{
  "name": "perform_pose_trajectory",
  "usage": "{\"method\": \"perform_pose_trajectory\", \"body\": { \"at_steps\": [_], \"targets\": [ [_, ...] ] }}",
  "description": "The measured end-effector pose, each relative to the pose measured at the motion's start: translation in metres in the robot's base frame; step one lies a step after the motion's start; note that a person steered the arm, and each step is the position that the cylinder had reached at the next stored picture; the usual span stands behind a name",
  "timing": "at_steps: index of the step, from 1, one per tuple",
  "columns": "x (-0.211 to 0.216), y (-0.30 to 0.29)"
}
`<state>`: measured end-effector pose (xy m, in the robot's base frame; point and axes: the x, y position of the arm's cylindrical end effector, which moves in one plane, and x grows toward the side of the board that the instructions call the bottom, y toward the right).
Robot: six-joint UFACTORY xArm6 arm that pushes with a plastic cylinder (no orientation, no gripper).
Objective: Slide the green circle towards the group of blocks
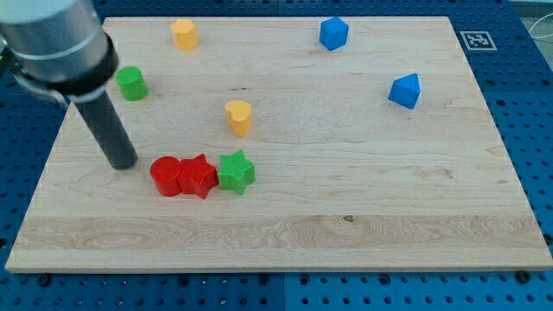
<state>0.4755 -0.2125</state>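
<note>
The green circle (131, 83) sits near the board's left edge, toward the view's top. A group of three touching blocks lies lower centre-left: a red circle (166, 176), a red star (199, 176) and a green star (235, 172). My tip (122, 163) rests on the board just left of the red circle, below the green circle and apart from it. The rod rises from the tip toward the top left corner.
A yellow block (238, 117) stands above the group. Another yellow block (184, 34) is at the top left-centre. A blue block (333, 34) is at the top, another blue block (404, 91) at the right. The wooden board (346, 233) has blue pegboard around it.
</note>
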Motion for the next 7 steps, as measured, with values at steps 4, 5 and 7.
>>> {"method": "perform_pose_trajectory", "body": {
  "at_steps": [4,5,7],
  "targets": [
    [-0.134,-0.059],
    [-0.14,-0.038],
    [-0.09,-0.003]
  ]
}}
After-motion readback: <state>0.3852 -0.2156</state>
